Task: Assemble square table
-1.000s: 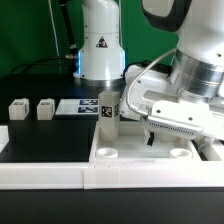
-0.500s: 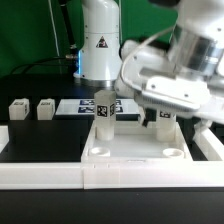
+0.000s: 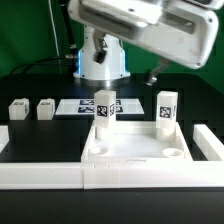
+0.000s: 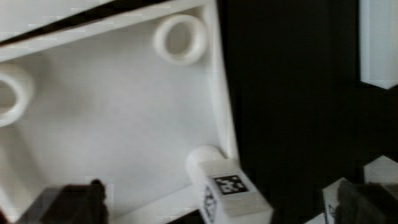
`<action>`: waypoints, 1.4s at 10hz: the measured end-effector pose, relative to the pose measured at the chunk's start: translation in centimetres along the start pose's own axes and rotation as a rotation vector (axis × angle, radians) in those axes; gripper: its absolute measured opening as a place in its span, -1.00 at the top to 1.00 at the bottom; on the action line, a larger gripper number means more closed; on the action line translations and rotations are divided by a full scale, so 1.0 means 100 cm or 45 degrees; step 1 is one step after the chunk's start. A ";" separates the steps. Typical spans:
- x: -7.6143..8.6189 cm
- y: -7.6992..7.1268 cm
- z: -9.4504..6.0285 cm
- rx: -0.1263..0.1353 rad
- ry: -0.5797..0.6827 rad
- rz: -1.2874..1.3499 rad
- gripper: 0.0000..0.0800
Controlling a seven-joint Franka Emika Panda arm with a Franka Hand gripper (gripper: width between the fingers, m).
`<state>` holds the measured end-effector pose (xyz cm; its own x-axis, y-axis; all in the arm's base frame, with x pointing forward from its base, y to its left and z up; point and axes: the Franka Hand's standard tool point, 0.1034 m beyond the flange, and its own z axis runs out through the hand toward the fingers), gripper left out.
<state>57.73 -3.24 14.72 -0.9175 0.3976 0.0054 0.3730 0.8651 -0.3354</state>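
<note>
The white square tabletop [image 3: 135,146] lies flat with its round corner sockets up. Two short white tagged legs stand upright in its back sockets, one on the exterior view's left [image 3: 104,108] and one on the right [image 3: 166,110]. Two more legs [image 3: 17,110] [image 3: 45,109] stand loose at the far left. My gripper [image 4: 214,205] is open and empty, high above the tabletop [image 4: 107,110]. Its dark fingers [image 4: 71,200] show at the wrist picture's edge, wide apart. One standing leg [image 4: 228,185] shows far below between them. The arm fills the top of the exterior view.
The marker board [image 3: 78,106] lies behind the tabletop. A long low white border rail [image 3: 60,176] runs along the front and up the right side [image 3: 209,142]. The robot base [image 3: 100,60] stands at the back.
The gripper set the second leg in the right back socket, let go of it and rose well above the tabletop. The leg now stands alone.
</note>
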 end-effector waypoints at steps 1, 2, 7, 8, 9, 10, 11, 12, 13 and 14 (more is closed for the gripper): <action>-0.001 -0.020 0.012 -0.003 0.009 0.054 -0.62; -0.002 -0.023 0.016 -0.009 0.008 0.186 -0.62; 0.000 -0.020 0.016 -0.006 0.012 0.566 -0.62; 0.000 -0.020 0.016 -0.006 0.013 0.669 -0.62; 0.000 -0.022 0.017 -0.010 0.013 0.789 -0.62; 0.004 -0.035 0.025 -0.019 0.012 0.947 -0.62; 0.016 -0.054 0.040 0.003 0.032 1.087 -0.62; 0.029 -0.065 0.055 0.041 0.059 1.265 -0.62; 0.045 -0.075 0.075 0.081 0.109 1.432 -0.62; 0.062 -0.081 0.091 0.160 0.165 1.619 -0.62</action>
<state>47.73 -10.54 8.89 0.0951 0.9511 -0.2939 0.9501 -0.1748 -0.2584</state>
